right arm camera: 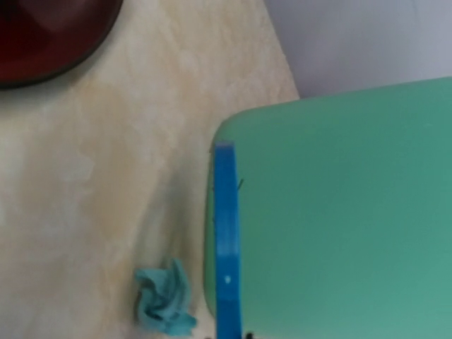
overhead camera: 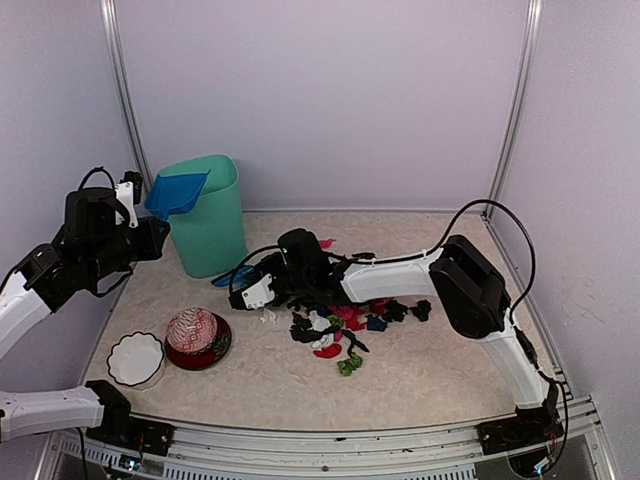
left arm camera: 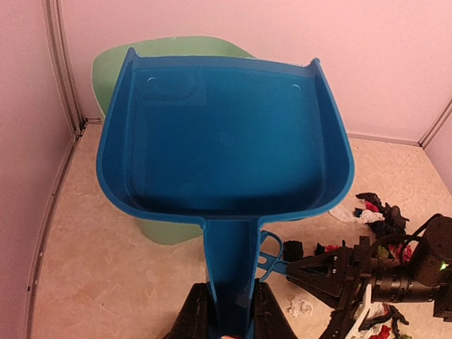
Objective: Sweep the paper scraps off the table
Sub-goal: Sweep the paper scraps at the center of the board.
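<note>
The paper scraps (overhead camera: 335, 325) lie heaped mid-counter (overhead camera: 430, 370), just right of the nearer right tool (overhead camera: 240, 288), which appears clamped on a blue brush (overhead camera: 226, 278). The left tool (left arm camera: 226, 314) grips a dustpan (left arm camera: 226, 141) over the green bin (overhead camera: 210, 225), well apart.

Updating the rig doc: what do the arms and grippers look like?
White link shells, black joint housings on left arm and right arm. A black cable loops along the right one; left gripper has black fingers, right gripper black with a white plate.
</note>
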Tool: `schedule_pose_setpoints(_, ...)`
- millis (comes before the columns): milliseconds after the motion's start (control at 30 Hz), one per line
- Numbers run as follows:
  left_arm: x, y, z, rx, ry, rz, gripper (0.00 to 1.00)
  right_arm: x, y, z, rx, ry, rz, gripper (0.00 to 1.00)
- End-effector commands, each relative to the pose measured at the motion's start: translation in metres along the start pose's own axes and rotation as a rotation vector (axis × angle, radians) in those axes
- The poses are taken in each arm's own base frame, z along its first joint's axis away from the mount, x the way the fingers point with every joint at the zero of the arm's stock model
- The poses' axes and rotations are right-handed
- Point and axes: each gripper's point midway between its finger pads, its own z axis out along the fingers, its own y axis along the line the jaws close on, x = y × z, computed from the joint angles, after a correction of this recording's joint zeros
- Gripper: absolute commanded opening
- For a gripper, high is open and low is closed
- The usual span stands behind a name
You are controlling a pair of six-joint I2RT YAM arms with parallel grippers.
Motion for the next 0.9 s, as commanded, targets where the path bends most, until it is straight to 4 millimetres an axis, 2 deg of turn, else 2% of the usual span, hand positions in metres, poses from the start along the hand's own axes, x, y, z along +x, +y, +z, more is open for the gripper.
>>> schedule_pose_setpoints(0,-0.007,0.0,-0.004,0.012,-0.031,-0.002,0.0,0.0,0.0,0.018,0.05,-0.001,0.003,0.0)
schedule_pose_setpoints(133,-0.007,0.0,-0.004,0.012,-0.032,-0.004,0.0,0.002,0.023,0.022,-0.018,-0.004,0.014,0.0)
schedule_pose_setpoints(267,-0.006,0.0,-0.004,0.012,-0.03,-0.002,0.0,-0.001,0.04,0.012,-0.094,-0.022,0.018,0.0)
schedule_pose_setpoints(500,-0.006,0.0,-0.003,0.012,-0.029,-0.002,0.0,-0.006,0.056,-0.028,-0.18,-0.017,0.022,0.0)
schedule_pose_setpoints(700,-0.005,0.0,-0.002,0.011,-0.024,-0.001,0.0,-0.012,0.069,-0.071,-0.244,-0.014,0.042,0.0)
schedule_pose_setpoints(800,-0.005,0.0,-0.001,0.008,-0.023,0.0,0.0,-0.016,0.071,-0.092,-0.267,-0.015,0.065,0.0)
schedule_pose_setpoints(867,-0.004,0.0,-0.001,0.008,-0.021,0.001,0.0,-0.02,0.064,-0.109,-0.255,-0.016,0.08,0.0)
